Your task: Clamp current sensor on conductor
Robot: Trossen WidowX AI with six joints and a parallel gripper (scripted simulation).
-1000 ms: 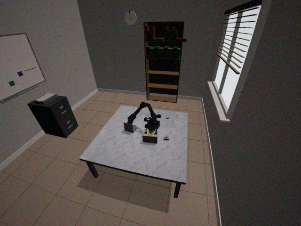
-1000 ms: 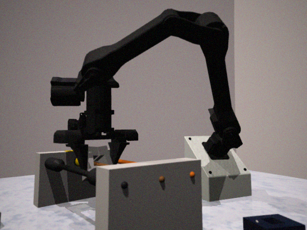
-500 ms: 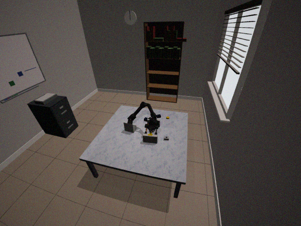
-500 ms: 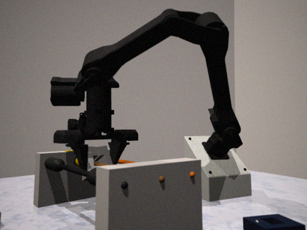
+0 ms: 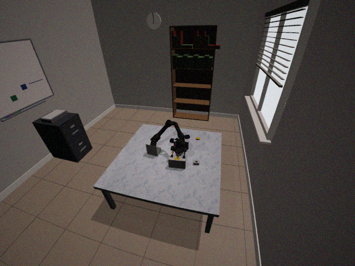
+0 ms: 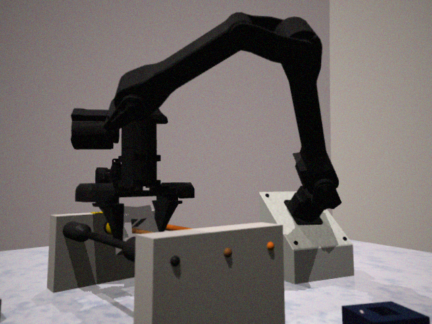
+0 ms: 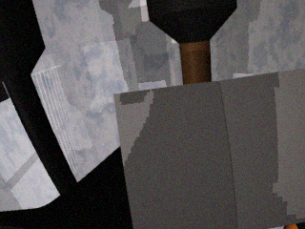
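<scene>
My gripper (image 6: pixel 140 234) points down between two upright blocks. Its fingers are shut on the grey current sensor (image 6: pixel 140 212) (image 7: pixel 178 157), seen between them in the exterior view. The sensor fills the lower middle of the wrist view. A brown conductor (image 7: pixel 195 63) runs up to the sensor's edge from a black collar there; beyond that edge the sensor hides it. Whether the sensor encloses it or is latched cannot be seen. No arrow is visible. A yellow marking (image 5: pixel 177 158) (image 6: pixel 96 212) lies on top of one block; its lettering is unreadable.
The near block (image 6: pixel 216 289) and far block (image 5: pixel 177 163) (image 6: pixel 71 258) carry the conductors. A black conductor (image 6: pixel 106 238) with thick ends runs beside the fingers; an orange conductor (image 6: pixel 177 227) is on the other side. A dark blue block (image 6: pixel 359 316) and yellow disc (image 5: pixel 197 138) are nearby.
</scene>
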